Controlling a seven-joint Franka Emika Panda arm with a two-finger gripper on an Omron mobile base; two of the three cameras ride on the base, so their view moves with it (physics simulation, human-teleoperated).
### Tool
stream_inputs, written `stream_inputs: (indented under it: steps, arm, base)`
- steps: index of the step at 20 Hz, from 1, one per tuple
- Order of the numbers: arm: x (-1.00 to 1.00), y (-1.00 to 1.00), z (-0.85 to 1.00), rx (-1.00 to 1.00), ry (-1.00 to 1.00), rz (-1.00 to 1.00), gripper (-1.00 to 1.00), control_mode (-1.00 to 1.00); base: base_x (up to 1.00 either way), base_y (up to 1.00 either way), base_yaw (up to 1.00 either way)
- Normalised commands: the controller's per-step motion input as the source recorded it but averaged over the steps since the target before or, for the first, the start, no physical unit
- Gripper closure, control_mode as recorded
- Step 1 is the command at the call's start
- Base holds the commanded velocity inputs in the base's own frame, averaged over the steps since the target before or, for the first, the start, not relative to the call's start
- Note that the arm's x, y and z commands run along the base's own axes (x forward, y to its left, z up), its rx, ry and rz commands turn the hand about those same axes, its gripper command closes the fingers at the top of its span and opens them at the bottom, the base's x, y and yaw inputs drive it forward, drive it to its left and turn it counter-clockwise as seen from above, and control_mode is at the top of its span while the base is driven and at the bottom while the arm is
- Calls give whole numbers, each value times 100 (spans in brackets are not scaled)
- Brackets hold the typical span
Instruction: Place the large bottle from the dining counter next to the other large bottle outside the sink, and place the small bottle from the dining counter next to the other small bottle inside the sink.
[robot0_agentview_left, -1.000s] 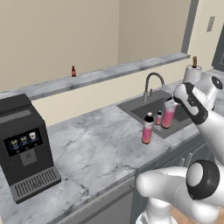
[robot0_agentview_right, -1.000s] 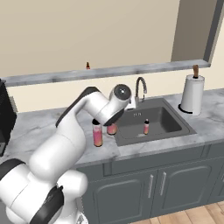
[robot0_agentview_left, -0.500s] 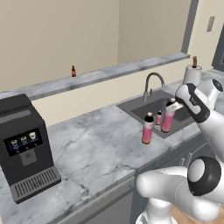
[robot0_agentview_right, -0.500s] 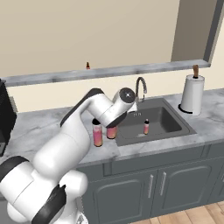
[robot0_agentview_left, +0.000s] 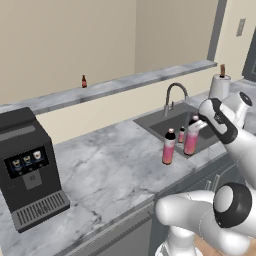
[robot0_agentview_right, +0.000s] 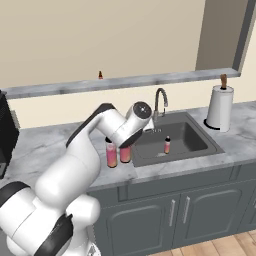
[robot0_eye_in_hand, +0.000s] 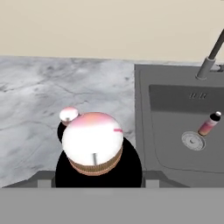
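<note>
- Since a second ago the gripper (robot0_agentview_left: 196, 126) is sitting slightly lower and closer to the counter edge, carrying the large bottle (robot0_agentview_left: 191, 138) down beside the other large bottle (robot0_agentview_left: 169, 146); the base views themselves are not shifting.
- Gripper is pinching the large bottle near its top, fingers part-spread around the body; in the hand view the bottle's pale cap end (robot0_eye_in_hand: 92, 141) is sitting directly under the hand, between the two finger tips.
- Held large bottle is standing upright, long axis vertical, cap up, at the left front corner of the sink (robot0_agentview_right: 200, 150), on the grey marble worktop (robot0_agentview_left: 105, 170). Whether its base is already touching the worktop is hard to tell from these angles.
- Other large bottle is standing upright just beside it, on the side away from the sink; its cap (robot0_eye_in_hand: 68, 114) is showing next to the held one.
- Other small bottle (robot0_agentview_right: 167, 145) is standing upright inside the sink near the drain (robot0_eye_in_hand: 193, 141), well apart from the gripper.
- Small bottle from the dining counter (robot0_agentview_left: 84, 81) is standing upright on the dining counter (robot0_agentview_left: 150, 76), far to the left of the faucet (robot0_agentview_left: 172, 95).
</note>
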Motion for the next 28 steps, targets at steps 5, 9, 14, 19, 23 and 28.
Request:
stream_inputs:
  steps: [5,9,14,19,23,28]
  arm:
    - [0,0,-19,0,-3,3,100,-100]
    - [0,4,-7,0,-1,3,100,-100]
    - [0,13,0,0,0,3,100,-100]
    - [0,8,-6,0,0,3,100,-100]
    - [0,3,-12,0,0,4,100,-100]
    - [0,5,-10,0,0,4,100,-100]
  base:
    - [0,0,0]
    - [0,0,0]
    - [0,0,0]
    - [0,0,0]
    - [0,0,0]
    - [0,0,0]
